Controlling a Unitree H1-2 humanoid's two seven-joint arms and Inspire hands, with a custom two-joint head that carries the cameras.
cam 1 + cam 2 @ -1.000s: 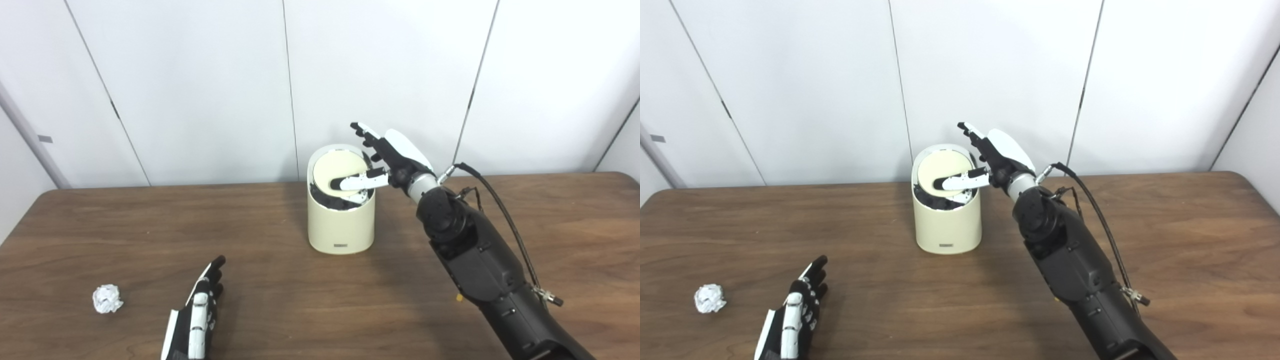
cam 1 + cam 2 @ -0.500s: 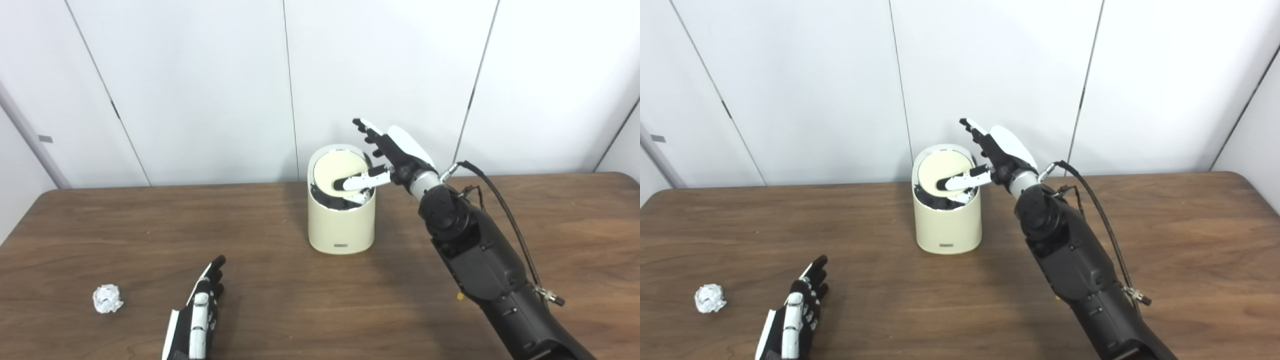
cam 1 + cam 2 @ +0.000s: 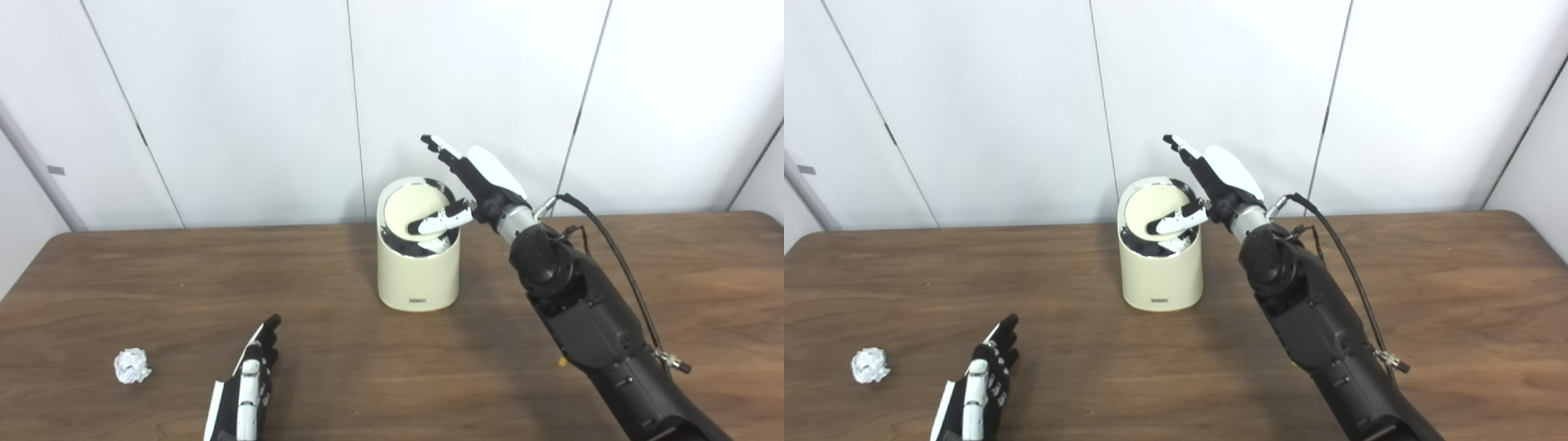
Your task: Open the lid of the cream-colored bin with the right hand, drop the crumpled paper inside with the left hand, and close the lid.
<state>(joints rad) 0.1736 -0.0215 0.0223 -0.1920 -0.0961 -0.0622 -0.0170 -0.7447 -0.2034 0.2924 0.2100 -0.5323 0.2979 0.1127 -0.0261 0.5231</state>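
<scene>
The cream-colored bin [image 3: 418, 278] stands upright at the middle of the brown table. Its round lid [image 3: 405, 209] is shut, with the bin's dark shiny rim showing in front of it. My right hand [image 3: 474, 177] is open beside the bin's right rim. Its thumb rests on the lid and its fingers point up and left above the bin. The crumpled paper [image 3: 131, 365] lies on the table at the near left. My left hand [image 3: 245, 386] is held open and edgewise, right of the paper and apart from it.
The table [image 3: 674, 275] runs to a white panelled wall just behind the bin. A black cable [image 3: 618, 257] loops along my right forearm. The table's front edge is below the view.
My right hand has lifted a little and its fingers have swung up and left over the bin. My left hand has slid slightly right. The paper has not moved.
</scene>
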